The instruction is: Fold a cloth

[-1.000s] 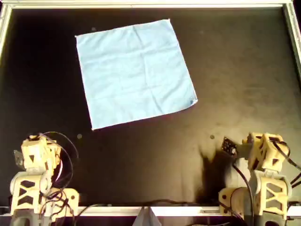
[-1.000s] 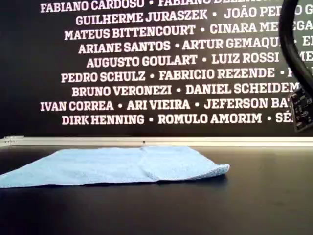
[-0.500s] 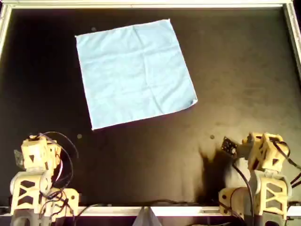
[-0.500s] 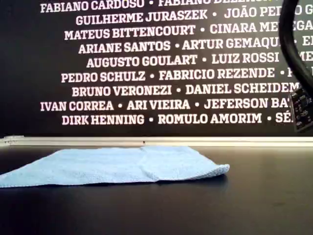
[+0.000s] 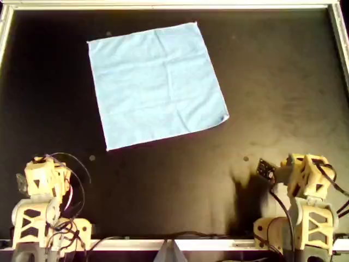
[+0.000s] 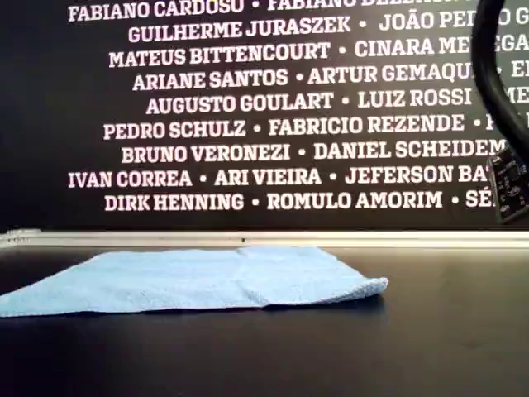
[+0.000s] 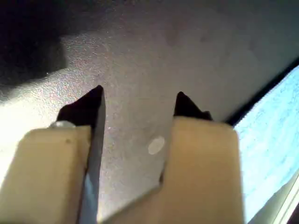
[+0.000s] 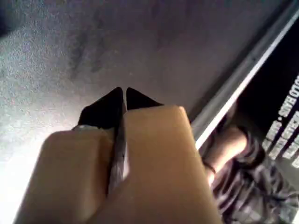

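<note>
Cloth [image 5: 155, 84] well apart from hands

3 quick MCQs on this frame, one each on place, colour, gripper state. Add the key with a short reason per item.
1. In the overhead view, where does the cloth lie?
A. Upper left part of the table
B. Lower right corner
C. Between the two arm bases

2. What colour is the cloth?
A. White
B. Light blue
C. Red

3. How do the grippers stand?
A. Both shut
B. Left gripper open, right gripper shut
C. Left shut on the cloth, right open

Key:
1 A: the overhead view shows the cloth flat on the black table, toward the upper left, far from both arm bases.
2 B: both the overhead and exterior views show plain light-blue fabric.
3 B: the left wrist view shows a clear gap between the jaws with bare table between them; the right wrist view shows the tips pressed together, holding nothing.
</note>
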